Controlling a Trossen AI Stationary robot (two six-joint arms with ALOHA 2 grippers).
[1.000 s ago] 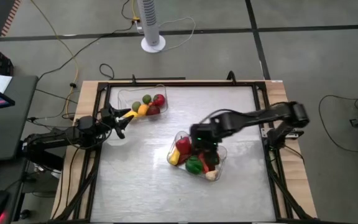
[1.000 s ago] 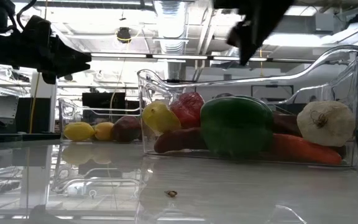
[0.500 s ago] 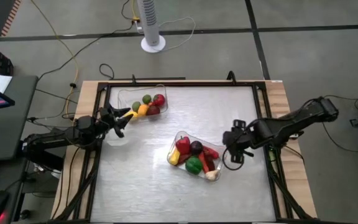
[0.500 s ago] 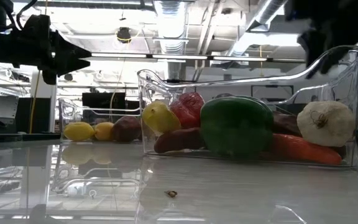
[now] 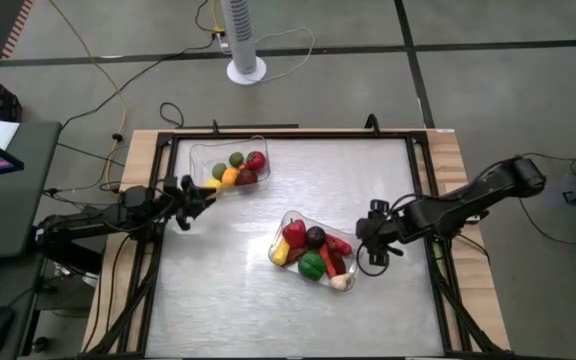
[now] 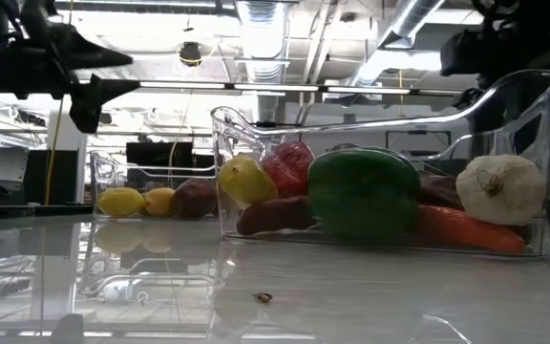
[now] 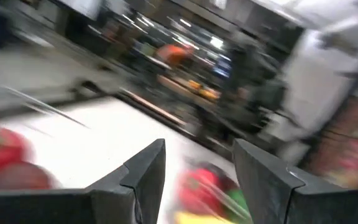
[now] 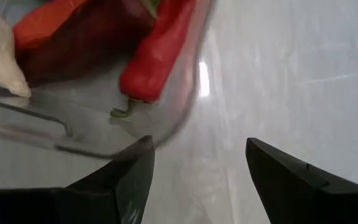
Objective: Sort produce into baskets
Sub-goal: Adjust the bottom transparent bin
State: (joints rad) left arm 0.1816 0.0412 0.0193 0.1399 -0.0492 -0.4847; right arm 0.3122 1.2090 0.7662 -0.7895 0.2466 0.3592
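Two clear baskets hold the produce. The far-left basket [image 5: 196, 152] holds green, yellow and red pieces [image 5: 236, 168]. The middle basket [image 5: 290, 216] holds a red pepper, a green pepper [image 6: 363, 191], a dark purple piece [image 5: 315, 237], a carrot, a red chili [image 8: 157, 53] and a white garlic [image 6: 499, 189]. My left gripper [image 5: 203, 197] is open and empty, just off the near left corner of the far-left basket. My right gripper [image 5: 361, 247] is open and empty, low beside the middle basket's right end [image 8: 166, 124].
A dark frame [image 5: 423, 200] runs round the table top. A small dark crumb [image 6: 263, 297] lies on the table in front of the middle basket. A fan stand [image 5: 246, 68] is on the floor beyond the far edge. Bare table [image 5: 228, 290] lies near left.
My right gripper has drawn back from above the middle basket toward the table's right edge and come down beside the basket's right end. A dark purple piece now shows in the basket where the gripper hung. My left gripper has turned about its wrist, staying beside the far-left basket.
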